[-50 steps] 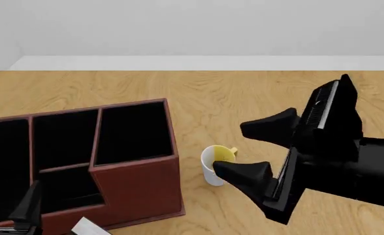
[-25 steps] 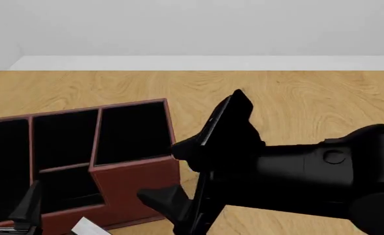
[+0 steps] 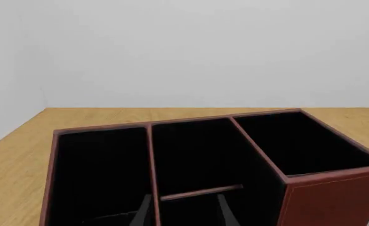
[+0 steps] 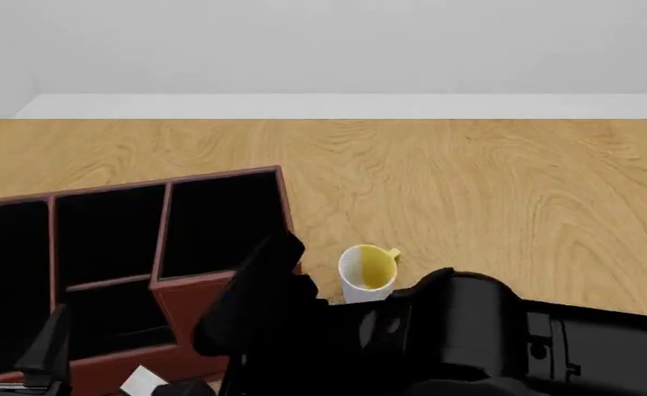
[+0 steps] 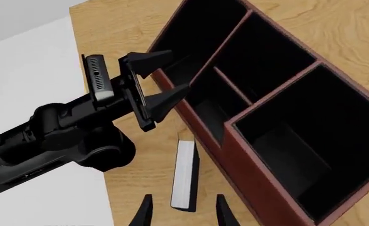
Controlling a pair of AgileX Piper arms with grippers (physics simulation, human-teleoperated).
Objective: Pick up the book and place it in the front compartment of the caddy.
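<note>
One book (image 5: 185,175) lies flat on the wooden table (image 4: 500,181), just beside the near wall of the one caddy (image 4: 230,309) and outside it. In the right wrist view it shows as a thin white slab with a dark edge, lying along the caddy's red-brown side. In the front view only a pale corner of it (image 4: 142,381) peeks out at the bottom edge.

The right gripper (image 5: 182,214) hangs off to one side of the book with its two fingertips spread, wider than the book, holding nothing. The right arm (image 4: 467,346) fills the lower part of the front view.

The left gripper (image 5: 154,88) hovers by the caddy's near left end, its two fingers parted and empty.

The caddy shows four black sections: three tall ones in a row and one lower-walled one in front of the middle. All four look empty.

One white mug (image 4: 366,275) with a yellow inside stands upright just right of the caddy, apart from it.
</note>
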